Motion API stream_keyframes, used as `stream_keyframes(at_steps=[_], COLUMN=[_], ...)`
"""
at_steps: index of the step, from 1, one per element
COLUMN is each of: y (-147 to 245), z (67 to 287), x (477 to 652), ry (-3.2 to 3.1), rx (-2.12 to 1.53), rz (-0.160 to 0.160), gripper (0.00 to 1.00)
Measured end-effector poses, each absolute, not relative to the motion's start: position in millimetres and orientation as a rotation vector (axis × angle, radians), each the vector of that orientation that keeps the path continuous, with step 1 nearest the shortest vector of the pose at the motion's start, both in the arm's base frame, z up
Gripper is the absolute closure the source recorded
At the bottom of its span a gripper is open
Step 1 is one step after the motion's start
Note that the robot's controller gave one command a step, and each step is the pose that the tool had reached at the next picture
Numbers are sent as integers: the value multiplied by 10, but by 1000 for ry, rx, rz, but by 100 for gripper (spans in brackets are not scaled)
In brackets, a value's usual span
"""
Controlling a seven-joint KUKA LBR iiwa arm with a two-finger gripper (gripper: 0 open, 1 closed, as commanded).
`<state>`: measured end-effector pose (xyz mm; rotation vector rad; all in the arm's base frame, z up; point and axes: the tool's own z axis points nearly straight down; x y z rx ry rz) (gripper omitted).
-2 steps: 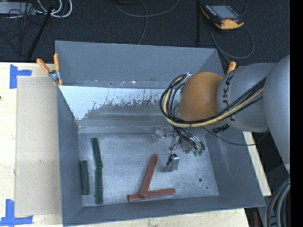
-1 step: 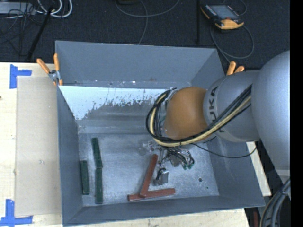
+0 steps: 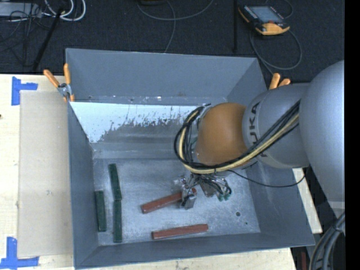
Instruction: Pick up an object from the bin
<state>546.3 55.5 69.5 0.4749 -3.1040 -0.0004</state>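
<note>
Okay, the gripper (image 3: pixel 188 197) is down at the floor of the bin (image 3: pixel 169 83), just toward 3 o'clock of centre, right at the end of a reddish-brown flat stick (image 3: pixel 159 205). That stick runs away from it toward 8 o'clock, and looks to be lying flat on the metal. The wrist and its cables crowd my line of sight, so I cannot tell whether the gripper is open or closed, or whether it has the stick at all.

A second brown stick (image 3: pixel 180 231) lies at 6 o'clock, near the front wall and apart from the first. A few dark green sticks (image 3: pixel 114 181) sit close together at 9 o'clock.

My read on the reddish-brown one is stiff, light, probably wood or plastic, not fragile, with faces likely smooth. Taken at the very end it will want to droop and pivot, so I'd rather pinch across its narrow width nearer the middle. It lies low, so I'd come down right to the floor or it may slip out.
</note>
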Motion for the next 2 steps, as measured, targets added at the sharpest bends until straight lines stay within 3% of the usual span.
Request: stream_keyframes(at_steps=[1, 2], y=[556, 556], z=[694, 695], x=[5463, 5463], ry=[-3104, -3104], rx=[477, 479], rz=[0, 0], gripper=[0, 100])
